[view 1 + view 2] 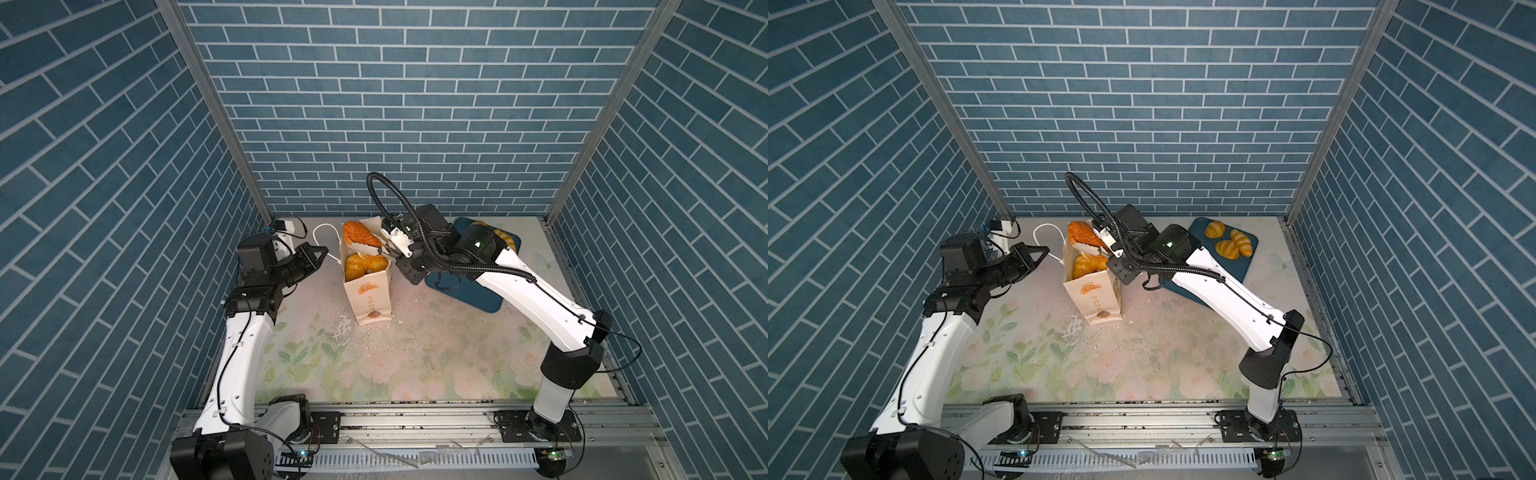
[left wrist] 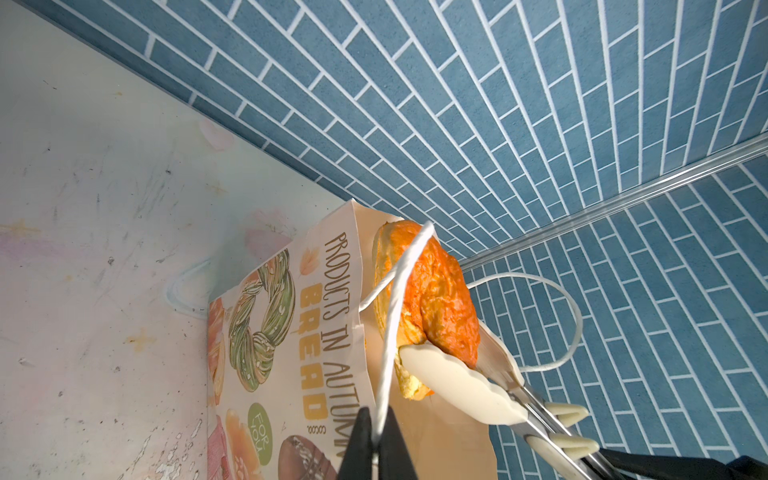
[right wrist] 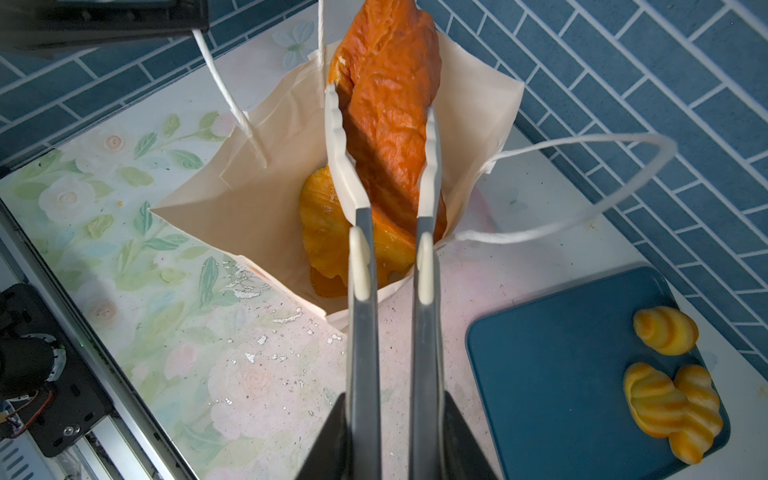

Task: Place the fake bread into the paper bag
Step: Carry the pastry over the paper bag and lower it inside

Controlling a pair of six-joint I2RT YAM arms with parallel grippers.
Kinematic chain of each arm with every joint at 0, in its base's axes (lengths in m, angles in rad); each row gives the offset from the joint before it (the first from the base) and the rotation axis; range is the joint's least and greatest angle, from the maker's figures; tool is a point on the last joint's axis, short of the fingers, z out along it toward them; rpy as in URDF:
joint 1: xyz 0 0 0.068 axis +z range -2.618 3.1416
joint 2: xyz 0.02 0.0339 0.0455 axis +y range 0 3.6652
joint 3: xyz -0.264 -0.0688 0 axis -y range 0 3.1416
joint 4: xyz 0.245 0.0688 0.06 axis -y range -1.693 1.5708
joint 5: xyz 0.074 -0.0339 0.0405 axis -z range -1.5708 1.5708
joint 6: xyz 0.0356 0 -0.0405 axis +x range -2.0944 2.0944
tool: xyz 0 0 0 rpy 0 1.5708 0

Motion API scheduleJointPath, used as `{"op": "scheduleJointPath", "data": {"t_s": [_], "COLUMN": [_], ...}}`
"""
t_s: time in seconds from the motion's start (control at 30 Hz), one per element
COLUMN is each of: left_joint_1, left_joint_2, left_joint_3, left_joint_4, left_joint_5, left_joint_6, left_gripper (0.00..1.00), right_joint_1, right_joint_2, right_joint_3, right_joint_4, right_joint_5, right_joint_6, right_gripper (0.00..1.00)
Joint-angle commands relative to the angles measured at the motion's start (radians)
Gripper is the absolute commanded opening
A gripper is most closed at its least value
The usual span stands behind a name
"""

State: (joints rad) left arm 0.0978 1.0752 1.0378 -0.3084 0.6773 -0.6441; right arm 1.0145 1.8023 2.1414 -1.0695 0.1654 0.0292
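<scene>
At the far end of the flowered counter (image 1: 415, 353) the paper bag (image 1: 368, 299) stands upright with its mouth open. The left tool (image 1: 323, 250) is closed on one white cord handle (image 2: 399, 291) and draws it out to the side, which seems to be what keeps the mouth wide. The right tool (image 3: 395, 440) is clamped on a pair of metal tongs (image 3: 365, 340), and the white tips of the tongs pinch the large oval loaf (image 3: 390, 104) from both sides. The loaf hangs tilted over the bag's mouth, its lower end dipping in and most of its length above the rim, so I would say it is mid-delivery and not yet let go. Beneath it, down in the bag, lie some golden pastries (image 3: 324, 232); how many I cannot count, since they overlap and the loaf covers part of them. Beside the bag, on the dark blue tray (image 3: 561, 353), three small croissants (image 1: 1227, 248) wait in a cluster near its far corner. By my reckoning the job is past halfway: the loaf needs lowering and releasing, then those three need fetching.
</scene>
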Motion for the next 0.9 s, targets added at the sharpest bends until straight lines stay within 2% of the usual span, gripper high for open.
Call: {"op": "scheduleJointPath", "data": {"t_s": [0.0,0.53,0.87], "left_joint_1": [0.002,0.002,0.002], "left_joint_2": [-0.002,0.000,0.003], "left_joint_3": [-0.001,0.011,0.013], "left_joint_4": [0.005,-0.001,-0.002], "left_joint_5": [0.008,0.009,0.010], "left_joint_6": [0.010,0.012,0.011], "left_gripper": [0.08,0.08,0.08], "right_joint_1": [0.008,0.009,0.011], "right_joint_2": [-0.050,-0.034,-0.027], "right_joint_3": [-0.006,0.005,0.039], "right_joint_4": [0.048,0.041,0.037], "right_joint_5": [0.022,0.008,0.013], "right_joint_6": [0.026,0.024,0.011], "right_gripper": [0.26,0.33,0.42]}}
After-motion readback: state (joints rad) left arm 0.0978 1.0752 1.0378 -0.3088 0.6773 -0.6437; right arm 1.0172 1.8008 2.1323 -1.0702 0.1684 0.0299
